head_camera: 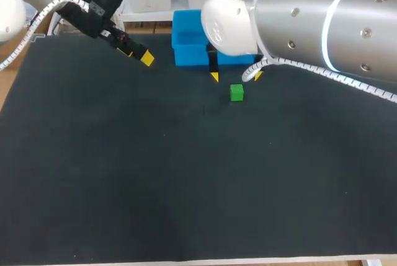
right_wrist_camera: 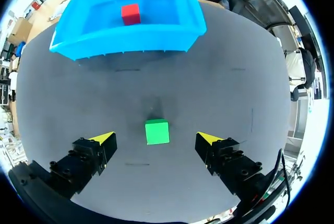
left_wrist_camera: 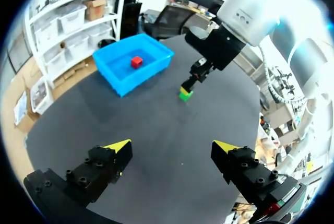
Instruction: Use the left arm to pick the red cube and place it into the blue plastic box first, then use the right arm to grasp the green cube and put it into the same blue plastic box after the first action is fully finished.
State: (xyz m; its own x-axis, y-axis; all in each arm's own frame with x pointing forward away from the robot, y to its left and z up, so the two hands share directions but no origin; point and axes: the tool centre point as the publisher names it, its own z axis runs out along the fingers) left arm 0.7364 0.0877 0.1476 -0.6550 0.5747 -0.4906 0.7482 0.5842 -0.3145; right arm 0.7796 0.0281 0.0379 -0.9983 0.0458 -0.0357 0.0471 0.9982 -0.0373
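The green cube [right_wrist_camera: 157, 131] sits on the tabletop [head_camera: 124, 185] squarely below the spread fingers [right_wrist_camera: 106, 138] of the right claw [right_wrist_camera: 155, 137]. The box [right_wrist_camera: 125, 41] is beyond at twelve o'clock, with the red cube [right_wrist_camera: 130, 13] inside. The left claw [left_wrist_camera: 172, 145], released and empty, is well apart.

A red cube [right_wrist_camera: 130, 13], a bright blue plastic box [right_wrist_camera: 125, 41] and a green cube [right_wrist_camera: 157, 131], all plain. The tabletop [head_camera: 186, 179] is uniform dark grey. The left gripper [left_wrist_camera: 172, 145] and right gripper [right_wrist_camera: 155, 138] are black, yellow-tipped.
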